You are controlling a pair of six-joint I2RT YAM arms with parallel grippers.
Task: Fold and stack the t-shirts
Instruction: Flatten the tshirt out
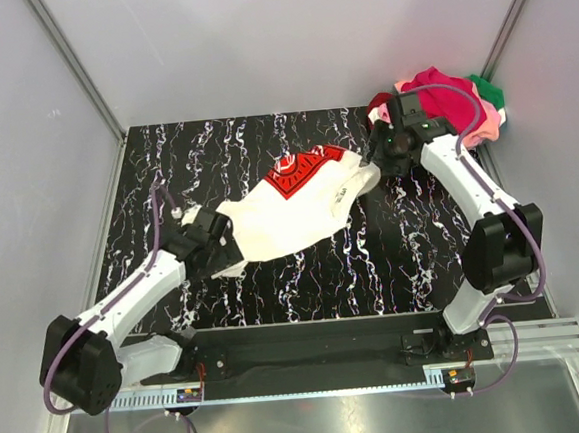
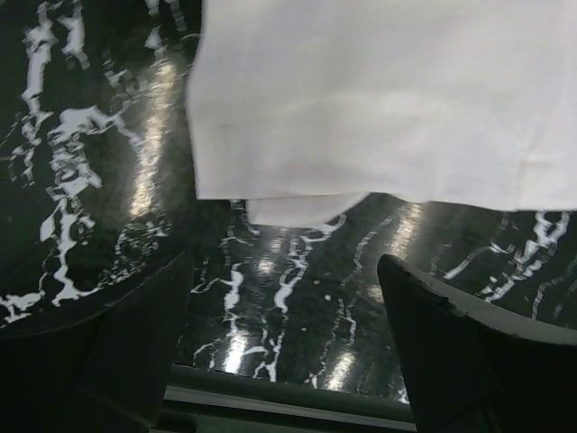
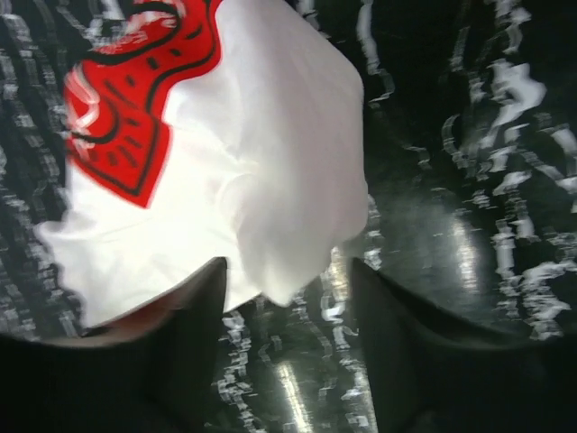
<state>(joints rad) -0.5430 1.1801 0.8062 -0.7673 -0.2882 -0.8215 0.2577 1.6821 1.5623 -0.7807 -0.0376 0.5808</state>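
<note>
A white t-shirt (image 1: 299,208) with a red printed logo (image 1: 304,168) lies crumpled across the middle of the black marbled table (image 1: 403,258). My left gripper (image 1: 224,254) is open at its lower left corner, with the white hem (image 2: 361,117) just ahead of the open fingers (image 2: 469,352) and nothing between them. My right gripper (image 1: 377,161) is open at the shirt's upper right end. In the right wrist view the white cloth (image 3: 261,189) and logo (image 3: 135,117) lie just ahead of the open fingers (image 3: 194,352). A pile of pink, magenta, dark red and green t-shirts (image 1: 451,103) sits at the back right corner.
Grey enclosure walls (image 1: 52,135) surround the table on the left, back and right. A metal rail (image 1: 313,385) with the arm bases runs along the near edge. The pile of shirts is right behind my right arm (image 1: 467,177).
</note>
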